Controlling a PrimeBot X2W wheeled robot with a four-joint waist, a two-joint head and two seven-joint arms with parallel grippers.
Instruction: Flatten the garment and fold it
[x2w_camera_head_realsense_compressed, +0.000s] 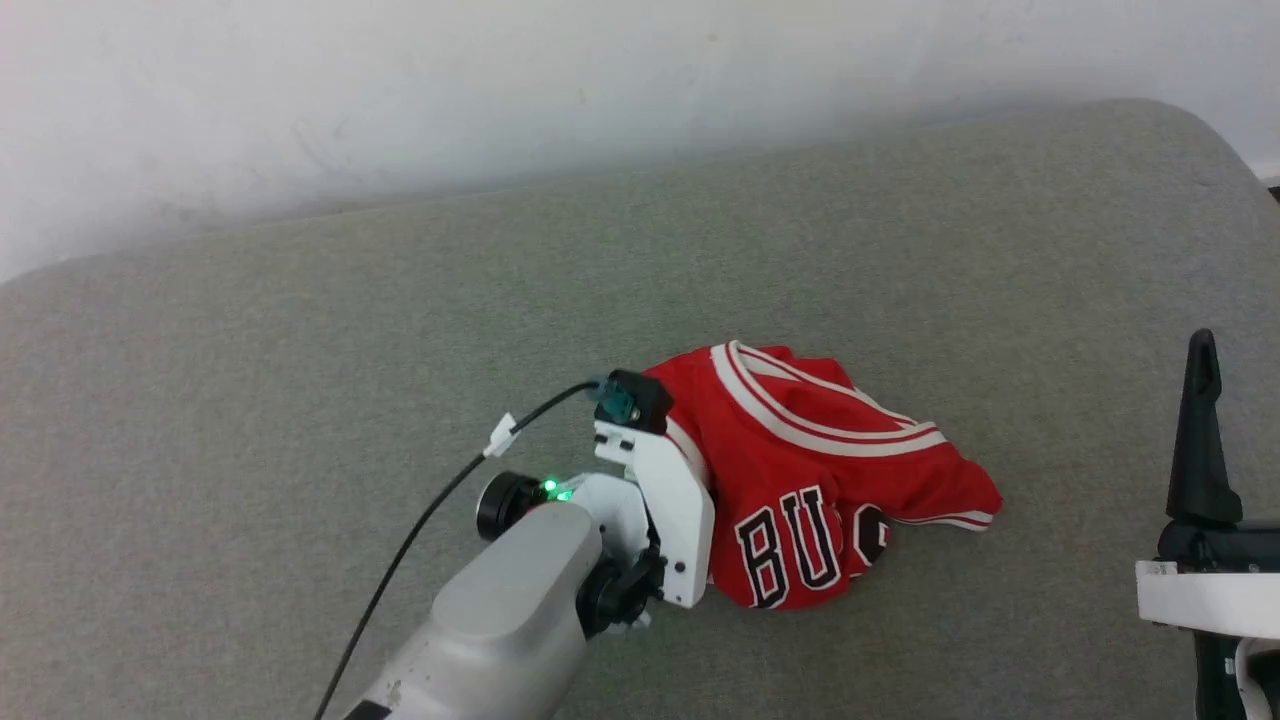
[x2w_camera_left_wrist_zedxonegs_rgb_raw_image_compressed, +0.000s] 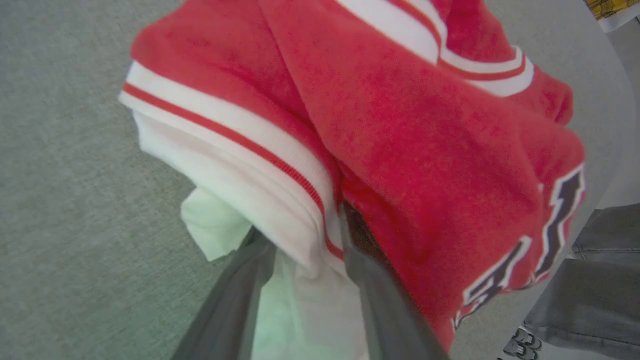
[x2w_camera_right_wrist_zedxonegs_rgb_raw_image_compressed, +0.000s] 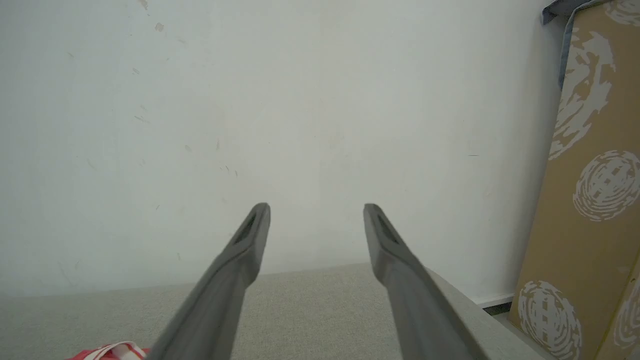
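Note:
The garment (x2w_camera_head_realsense_compressed: 830, 470) lies crumpled in a heap on the grey padded surface (x2w_camera_head_realsense_compressed: 300, 350), red with white striped trim and black "BU" lettering facing up. My left gripper (x2w_camera_left_wrist_zedxonegs_rgb_raw_image_compressed: 302, 225) is pushed into the heap's left edge, its white wrist housing (x2w_camera_head_realsense_compressed: 665, 500) right against the cloth. In the left wrist view its two dark fingers (x2w_camera_left_wrist_zedxonegs_rgb_raw_image_compressed: 235, 295) stand apart, with a white sleeve and striped trim bunched between them. My right gripper (x2w_camera_right_wrist_zedxonegs_rgb_raw_image_compressed: 316, 212) hovers open and empty at the far right, fingers (x2w_camera_head_realsense_compressed: 1200, 410) pointing toward the wall. A red corner of the garment (x2w_camera_right_wrist_zedxonegs_rgb_raw_image_compressed: 107, 352) shows below it.
A white wall (x2w_camera_head_realsense_compressed: 500, 90) backs the padded surface. A brown patterned board (x2w_camera_right_wrist_zedxonegs_rgb_raw_image_compressed: 590, 190) leans past the surface's right edge. A person's grey trouser leg (x2w_camera_left_wrist_zedxonegs_rgb_raw_image_compressed: 595, 295) and shoe stand beyond the surface's edge in the left wrist view. A black cable (x2w_camera_head_realsense_compressed: 430, 510) trails off my left wrist.

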